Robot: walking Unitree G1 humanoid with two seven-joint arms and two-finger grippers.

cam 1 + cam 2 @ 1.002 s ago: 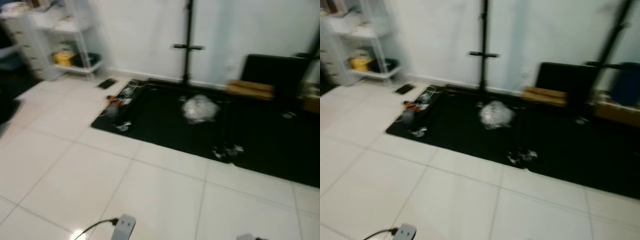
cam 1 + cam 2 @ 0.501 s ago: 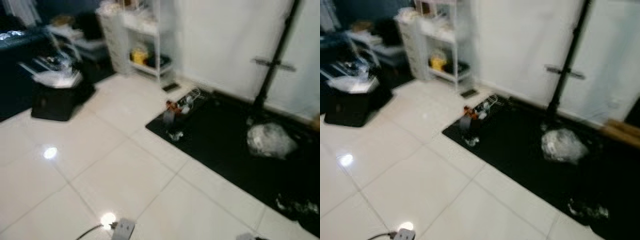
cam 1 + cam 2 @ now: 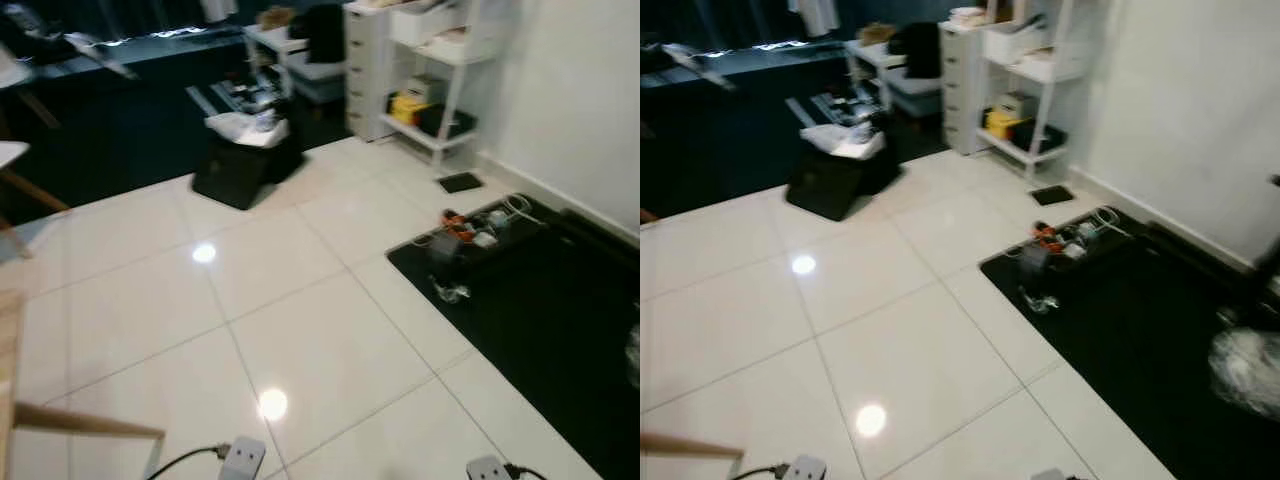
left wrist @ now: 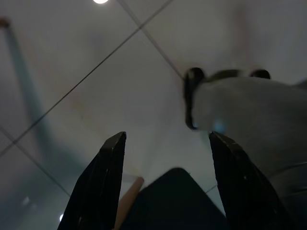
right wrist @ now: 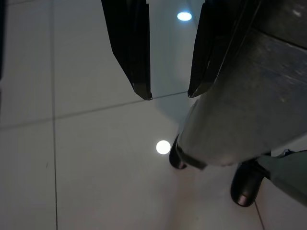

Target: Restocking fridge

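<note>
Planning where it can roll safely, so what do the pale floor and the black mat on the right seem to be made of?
The floor looks like glazed ceramic or porcelain tile: thin grout lines and sharp lamp reflections on a glossy surface. The black mat looks like matte rubber or foam, since it shows no glare; blur leaves the exact material open.

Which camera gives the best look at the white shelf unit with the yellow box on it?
The right eye view: the white shelf unit stands against the wall, its top cropped. The left eye view crops more of its top. Both wrist views face floor tiles.

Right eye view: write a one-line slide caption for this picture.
White tiled floor with a black mat by the wall, cluttered cables at its edge, white shelving beyond.
</note>
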